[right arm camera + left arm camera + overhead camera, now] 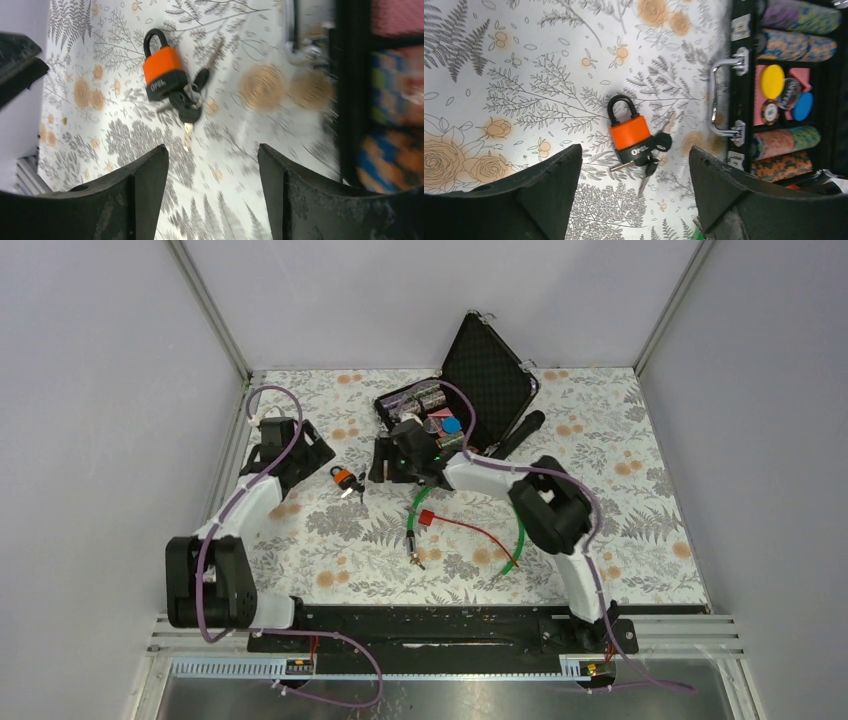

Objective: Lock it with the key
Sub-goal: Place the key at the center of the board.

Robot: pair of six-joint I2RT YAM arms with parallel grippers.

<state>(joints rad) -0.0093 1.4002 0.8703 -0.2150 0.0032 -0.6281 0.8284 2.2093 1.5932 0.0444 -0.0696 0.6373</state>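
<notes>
Left gripper [634,159] and right gripper [212,151]: fingers spread wide, holding nothing. Just beyond each pair lies an orange padlock with a black shackle [630,134], lettered "OPEL", with black-headed keys [655,150] attached. What looks like the tiny silvery metal key [417,561] lies well apart from both pairs of fingers, at the end of the green cable loop [413,512].

On the floral table [620,540] lie an orange padlock [343,478], a black case [497,375] and a green cable [519,540].

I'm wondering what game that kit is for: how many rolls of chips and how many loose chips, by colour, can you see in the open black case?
Rolls of chips: 4
Yellow loose chip: 1
Blue loose chip: 1
Dark patterned loose chips: 2
Total in view: 8
</notes>
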